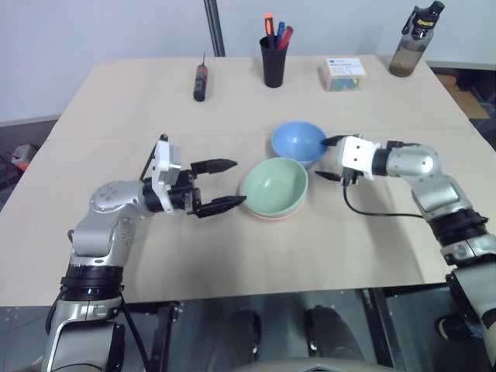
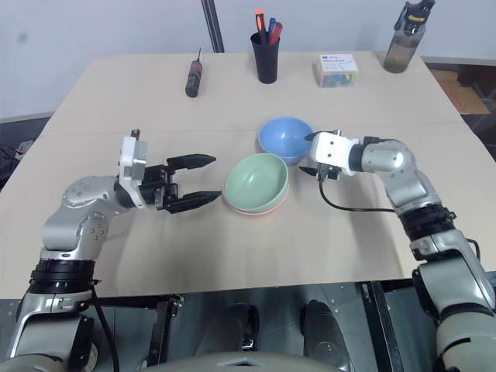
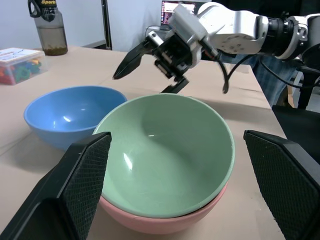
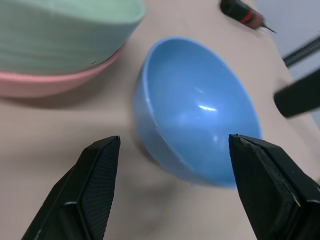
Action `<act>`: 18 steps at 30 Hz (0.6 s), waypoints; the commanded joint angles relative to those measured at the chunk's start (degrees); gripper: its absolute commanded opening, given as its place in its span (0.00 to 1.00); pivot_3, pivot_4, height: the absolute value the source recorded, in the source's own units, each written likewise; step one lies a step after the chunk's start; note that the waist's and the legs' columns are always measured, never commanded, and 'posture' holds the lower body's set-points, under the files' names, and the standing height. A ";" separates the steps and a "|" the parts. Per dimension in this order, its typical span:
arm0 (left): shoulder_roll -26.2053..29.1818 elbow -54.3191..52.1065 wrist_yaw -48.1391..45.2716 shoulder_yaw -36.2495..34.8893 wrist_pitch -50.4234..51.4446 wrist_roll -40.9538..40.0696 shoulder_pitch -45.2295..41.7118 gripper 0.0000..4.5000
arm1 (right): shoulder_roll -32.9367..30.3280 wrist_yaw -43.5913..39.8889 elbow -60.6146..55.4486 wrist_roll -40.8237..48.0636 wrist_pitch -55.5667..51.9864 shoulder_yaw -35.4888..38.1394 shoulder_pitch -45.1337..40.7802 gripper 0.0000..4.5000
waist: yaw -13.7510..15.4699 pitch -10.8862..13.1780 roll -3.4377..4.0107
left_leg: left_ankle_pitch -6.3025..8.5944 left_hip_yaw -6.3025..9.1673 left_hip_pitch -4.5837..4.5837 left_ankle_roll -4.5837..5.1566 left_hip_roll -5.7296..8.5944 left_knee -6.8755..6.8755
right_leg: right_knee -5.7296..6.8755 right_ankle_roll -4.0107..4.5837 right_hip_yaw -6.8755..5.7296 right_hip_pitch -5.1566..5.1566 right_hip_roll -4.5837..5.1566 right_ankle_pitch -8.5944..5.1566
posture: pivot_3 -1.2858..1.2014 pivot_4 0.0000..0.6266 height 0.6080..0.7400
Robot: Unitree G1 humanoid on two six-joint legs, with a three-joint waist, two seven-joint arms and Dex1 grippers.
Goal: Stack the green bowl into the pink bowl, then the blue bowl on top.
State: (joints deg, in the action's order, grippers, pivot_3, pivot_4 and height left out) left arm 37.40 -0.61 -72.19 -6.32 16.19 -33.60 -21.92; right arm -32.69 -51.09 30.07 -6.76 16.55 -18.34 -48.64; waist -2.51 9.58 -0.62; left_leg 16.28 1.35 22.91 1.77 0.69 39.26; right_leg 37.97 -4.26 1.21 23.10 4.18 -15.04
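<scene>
Stacking is half done, judging by how things lie: the green bowl [image 1: 274, 187] already sits nested in the pink bowl [image 1: 271, 215], whose rim peeks out beneath it at the centre of the head view, so the step in hand looks to be picking up the blue bowl [image 1: 298, 142], which rests on the table [image 1: 232, 263] just above and right of the pair, touching or nearly touching them. At centre left, the left gripper [image 1: 219, 185] points level toward the stack with its two black fingers spread wide and nothing between them, its forearm bent in from the lower left. At centre right, the right gripper [image 1: 332, 159] reaches in from the right edge, tilted slightly downward, fingers parted and empty, bracketing the blue bowl's near rim in its wrist view. A good grasp would likely pinch that rim with one finger inside, lift clear of the green rim, then lower centred so the bowl seats without knocking the stack.
</scene>
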 commanded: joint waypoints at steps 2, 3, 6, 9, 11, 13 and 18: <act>0.31 -4.23 2.69 -2.29 -0.55 -0.49 2.39 1.00 | 2.88 2.91 10.92 -5.83 9.13 -2.48 -6.06 0.81 | 0.01 0.00 0.00 | 0.00 -0.01 -0.01 -0.01 -0.01 -0.01 | 0.00 0.00 0.01 0.01 0.00 0.00 | 0.52 0.24 1.00; 0.32 -4.51 3.13 -2.41 -0.63 -0.46 2.66 1.00 | 3.42 3.00 13.01 -6.50 10.37 -2.77 -6.93 0.69 | 0.13 0.00 0.00 | -0.01 0.00 0.00 -0.02 -0.01 -0.01 | 0.00 0.00 0.01 0.01 0.01 0.00 | 0.52 0.24 1.00; 0.30 -5.12 4.12 -2.59 -0.87 -0.50 3.33 1.00 | 4.10 3.30 17.45 -8.38 13.32 -3.54 -8.76 0.47 | 0.31 0.00 0.00 | -0.01 0.06 0.02 -0.03 0.00 -0.02 | -0.02 0.01 -0.05 0.01 0.05 0.00 | 0.52 0.24 1.00; 0.08 -5.98 4.97 -2.69 -1.04 -0.58 4.10 1.00 | 4.26 3.53 19.84 -9.85 15.66 -3.78 -9.71 0.18 | 0.20 0.01 0.01 | -0.01 0.05 0.02 -0.03 0.03 -0.02 | -0.02 0.01 -0.04 0.01 0.07 0.00 | 0.52 0.24 1.00; -0.35 -6.40 5.72 -2.59 -1.07 -0.63 4.35 1.00 | 4.15 3.44 20.47 -10.12 16.65 -3.48 -10.25 0.02 | 0.09 0.01 0.02 | -0.02 0.05 0.01 -0.04 0.03 -0.03 | -0.01 0.01 -0.03 0.01 0.06 0.00 | 0.52 0.24 1.00; -0.68 -6.65 6.29 -2.39 -1.17 -0.59 4.58 1.00 | 3.48 3.12 19.91 -10.12 17.33 -2.95 -10.60 0.01 | 0.08 0.02 0.02 | -0.03 0.05 0.01 -0.06 0.01 -0.05 | 0.00 0.01 -0.03 0.03 0.05 0.00 | 0.52 0.24 1.00; -1.20 -6.25 6.87 -2.07 -1.78 -0.03 4.53 1.00 | 1.22 -2.49 12.40 -3.38 12.67 1.30 -9.66 0.01 | 0.17 0.03 0.05 | -0.03 0.05 0.03 -0.07 0.02 -0.05 | 0.00 0.01 -0.03 0.04 0.07 0.00 | 0.52 0.24 1.00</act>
State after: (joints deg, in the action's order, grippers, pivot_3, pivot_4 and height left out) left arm 36.34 -5.45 -65.68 -7.54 15.77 -33.57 -17.33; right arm -30.65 -50.85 48.02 -15.46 31.78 -21.20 -57.22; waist -2.34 9.61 -0.56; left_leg 16.25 1.40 22.94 1.71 0.71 39.21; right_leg 37.96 -4.25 1.18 23.14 4.25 -15.04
